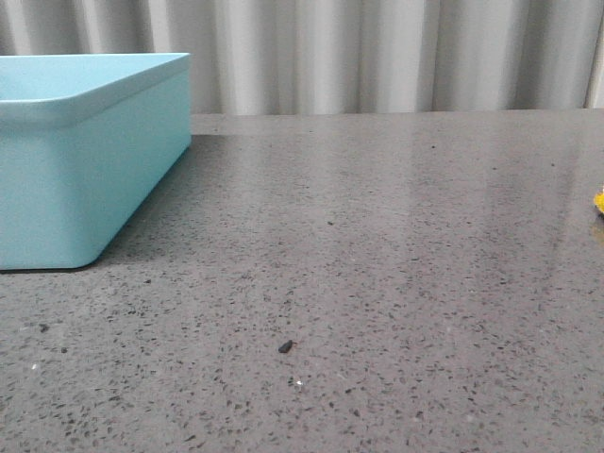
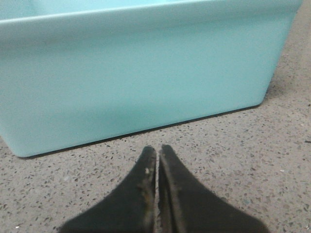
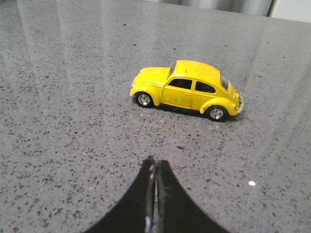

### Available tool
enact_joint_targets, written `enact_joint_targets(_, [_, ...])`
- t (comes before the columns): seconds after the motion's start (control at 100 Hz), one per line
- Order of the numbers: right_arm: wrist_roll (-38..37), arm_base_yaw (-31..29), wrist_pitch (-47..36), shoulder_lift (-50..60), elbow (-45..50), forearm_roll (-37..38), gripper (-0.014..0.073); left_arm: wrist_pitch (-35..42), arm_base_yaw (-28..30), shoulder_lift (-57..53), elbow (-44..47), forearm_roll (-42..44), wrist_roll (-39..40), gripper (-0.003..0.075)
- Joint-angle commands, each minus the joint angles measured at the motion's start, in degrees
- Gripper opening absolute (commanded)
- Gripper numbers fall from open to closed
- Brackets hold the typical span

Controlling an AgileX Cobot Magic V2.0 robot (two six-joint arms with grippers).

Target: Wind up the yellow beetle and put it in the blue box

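Note:
The yellow beetle [image 3: 187,91] stands on its wheels on the grey speckled table, side-on in the right wrist view, a short way ahead of my right gripper [image 3: 156,162], which is shut and empty. In the front view only a yellow sliver of the beetle [image 1: 598,201] shows at the right edge. The blue box [image 1: 85,160] stands at the far left of the table. Its side wall fills the left wrist view [image 2: 141,73], just ahead of my left gripper [image 2: 158,149], which is shut and empty. Neither gripper shows in the front view.
The grey speckled table [image 1: 377,264] runs back to a pale corrugated wall [image 1: 396,57]. A small dark speck [image 1: 285,346] lies near the table's front middle. A tiny white fleck [image 3: 251,183] lies on the table near the right gripper.

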State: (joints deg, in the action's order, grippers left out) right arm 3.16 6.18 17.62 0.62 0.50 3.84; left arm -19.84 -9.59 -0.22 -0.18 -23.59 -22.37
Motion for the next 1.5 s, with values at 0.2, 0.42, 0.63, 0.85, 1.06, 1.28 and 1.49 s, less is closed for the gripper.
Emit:
enact_joint_targets(0.2, [0.4,-0.2,-2.6,-0.5,1.4,0.0,-0.0052,3.5,-0.6,-1.8,1.6,-1.1,0.3,-0.0021])
enact_joint_targets(0.42, [0.4,-0.2,-2.6,-0.5,1.4,0.0,-0.0052,3.5,-0.6,-1.8,1.6,-1.1,0.3,-0.0021])
enact_joint_targets(0.63, [0.4,-0.2,-3.5,-0.5,1.4,0.2,-0.0052,3.5,-0.6,-1.8,1.6,-1.1,0.3,-0.0021])
enact_joint_targets(0.85, [0.4,-0.2,-11.7,-0.5,1.4,0.3,-0.0052,5.1,-0.6,-1.8,1.6,-6.6,0.3,-0.0021])
enact_joint_targets(1.06, [0.3,-0.2,-25.1,-0.5,1.4,-0.2,-0.0052,12.1,-0.6,-1.8,1.6,-32.0,0.3,-0.0021])
enact_joint_targets(1.28, [-0.5,-0.2,-31.0,-0.5,1.0,-13.1,-0.0052,18.2,-0.6,-1.8,1.6,-44.7,0.3,-0.0021])
enact_joint_targets(1.49, [-0.5,-0.2,-35.2,-0.5,0.4,-18.1,-0.0052,21.9,-0.6,-1.8,1.4,-45.2,0.3,-0.0021])
